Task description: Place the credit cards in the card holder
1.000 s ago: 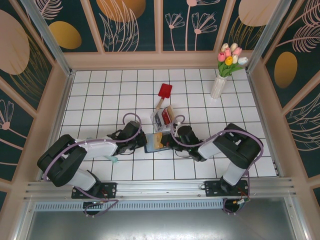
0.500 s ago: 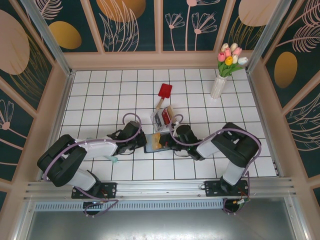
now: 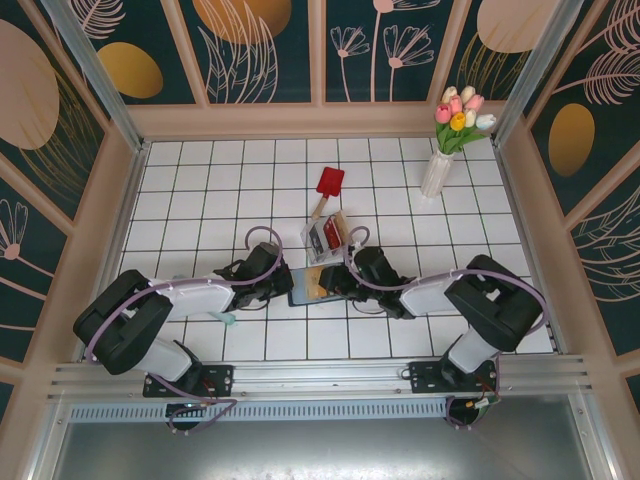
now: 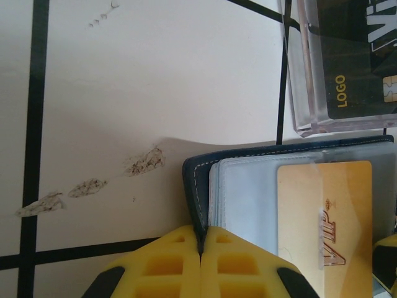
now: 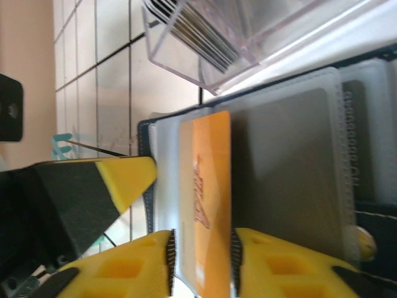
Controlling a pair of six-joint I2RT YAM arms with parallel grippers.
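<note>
I pin the wallet (image 4: 197, 180) edge in the left gripper (image 4: 200, 248) as anchor; right gripper (image 5: 201, 261) straddles the half-sleeved card (image 5: 205, 186), jaws slightly slack.

- Top external view: fixed high above and behind the arm bases, looking down on the whole white tiled table (image 3: 200, 180). The open dark navy folding card holder (image 3: 308, 285) appears small, near frame centre.
- Left wrist view: very close above the card holder's left edge, facing down.
- Right wrist view: equally close above the card holder, facing down, frame rolled so tile lines slant.
- Shared ground, all three views: the card holder, the yellow-orange plastic card (image 4: 329, 217) on it, and the clear plastic box (image 4: 335, 68) just beyond it.
</note>
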